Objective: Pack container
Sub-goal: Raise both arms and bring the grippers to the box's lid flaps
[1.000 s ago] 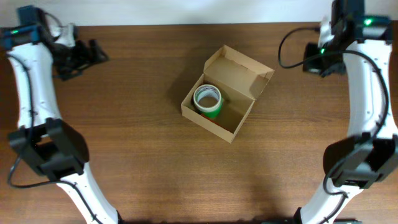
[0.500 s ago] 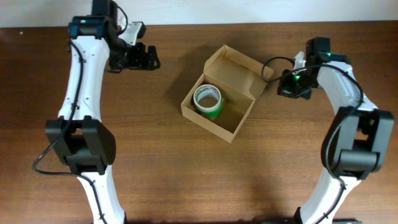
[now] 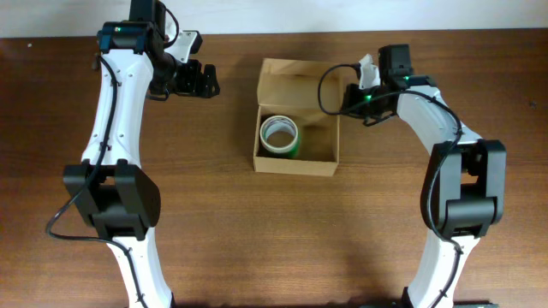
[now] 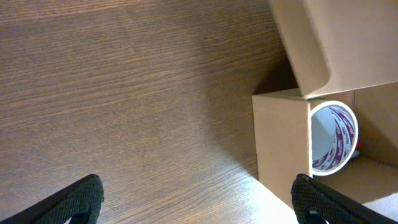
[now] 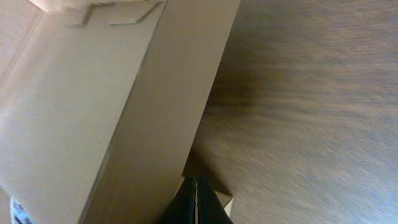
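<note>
The container (image 3: 315,144), a tan cardboard box, sits open at mid-table, square to the table edges, its flap lid (image 3: 300,77) standing up at the far side. A green tape roll (image 3: 280,135) with a white core lies in its left half. Left of the lid my left gripper (image 3: 205,79) is open and apart from the box. In the left wrist view this gripper (image 4: 199,202) spans bare wood, with the box wall (image 4: 280,143) and the roll (image 4: 333,137) on the right. My right gripper (image 3: 347,97) is shut, its tips (image 5: 195,196) against the box's right wall (image 5: 155,124).
The brown wooden table (image 3: 214,231) carries nothing besides the box. Its far edge (image 3: 274,32) runs just behind both grippers. Both white arms reach in from the near side, one along each side of the table.
The box has turned from a diagonal to square with the table. My right gripper moved left onto the box's right wall. The left arm swung right earlier and has since held still.
</note>
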